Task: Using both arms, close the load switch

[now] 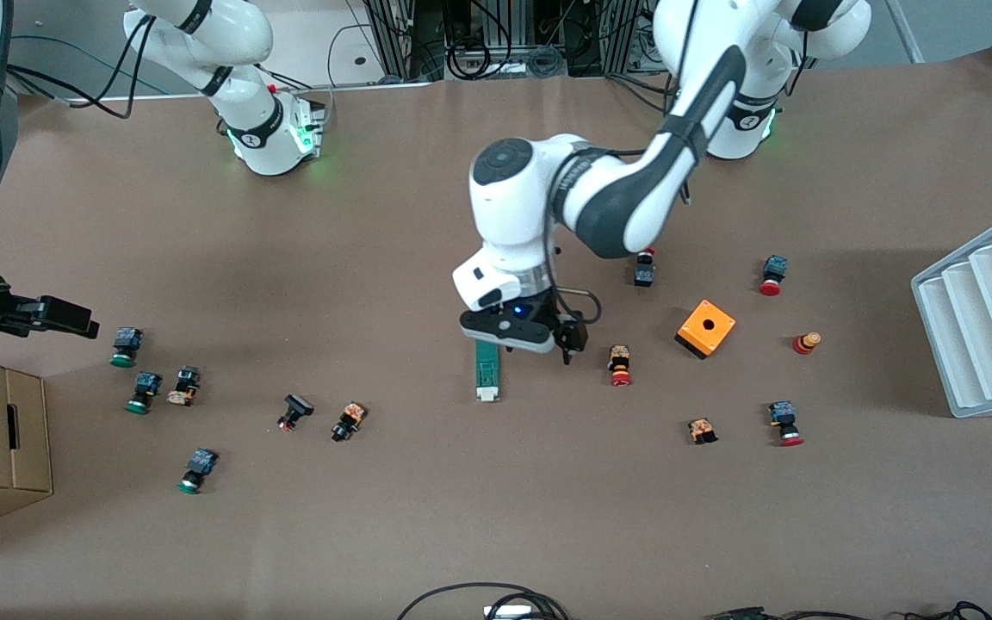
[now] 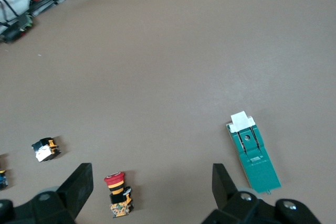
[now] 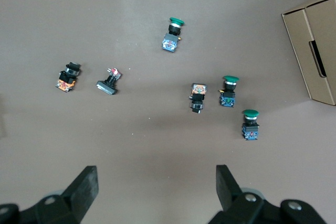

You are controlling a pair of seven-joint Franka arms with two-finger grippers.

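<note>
Green load switch (image 1: 486, 370) lies flat mid-table, white end toward the front camera. Just above its other end hovers the left gripper (image 1: 520, 337), fingers spread. Right gripper (image 1: 48, 314) waits, fingers spread, over the right arm's end.

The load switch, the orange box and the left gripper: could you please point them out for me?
load switch (image 2: 255, 157), left wrist view, on its green body.
orange box (image 1: 706, 328), front view, on its top face beside the hole.
left gripper (image 2: 152, 184), left wrist view, midway between its open fingertips.
</note>
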